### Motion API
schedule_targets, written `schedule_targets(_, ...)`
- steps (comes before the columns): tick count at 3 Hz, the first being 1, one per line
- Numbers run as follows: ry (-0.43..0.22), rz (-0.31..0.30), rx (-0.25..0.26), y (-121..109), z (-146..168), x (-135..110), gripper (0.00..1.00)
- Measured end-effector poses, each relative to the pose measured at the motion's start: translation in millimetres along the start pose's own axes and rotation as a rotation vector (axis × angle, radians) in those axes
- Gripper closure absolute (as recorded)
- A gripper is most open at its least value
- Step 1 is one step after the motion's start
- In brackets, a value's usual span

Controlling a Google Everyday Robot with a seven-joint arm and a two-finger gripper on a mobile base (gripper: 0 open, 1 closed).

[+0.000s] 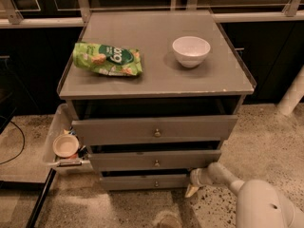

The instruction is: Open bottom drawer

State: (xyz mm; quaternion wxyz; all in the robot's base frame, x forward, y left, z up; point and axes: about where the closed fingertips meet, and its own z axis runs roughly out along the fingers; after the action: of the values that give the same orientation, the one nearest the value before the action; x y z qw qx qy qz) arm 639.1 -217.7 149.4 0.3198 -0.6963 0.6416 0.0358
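Observation:
A grey cabinet has three drawers, each front pulled out a little. The bottom drawer point(142, 181) is the narrowest front, lowest of the three, with a small round knob point(156, 184) at its centre. My gripper point(194, 184) is at the right end of the bottom drawer's front, close to the floor, at the end of my white arm point(228, 180) coming in from the lower right. It is to the right of the knob, apart from it.
A green snack bag point(107, 59) and a white bowl point(191, 51) sit on the cabinet top point(156, 80). The middle drawer point(154, 159) and top drawer point(154, 129) are above. A side tray point(50, 144) at left holds a small bowl point(65, 145). Speckled floor surrounds the cabinet.

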Motion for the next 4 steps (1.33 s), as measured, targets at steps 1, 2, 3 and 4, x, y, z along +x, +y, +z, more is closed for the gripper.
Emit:
schedule_targets(1,-0.006,-0.007,-0.007,9.2,-0.8,-3.4,0.00)
schedule_targets(2,-0.018,-0.017,-0.016,27.3,-9.1,-8.9,0.00)
schedule_targets(3,-0.022,-0.015,-0.021,31.6,-8.3,-10.4,0.18)
schedule_targets(4,-0.022,-0.015,-0.021,31.6,-8.3,-10.5,0.41)
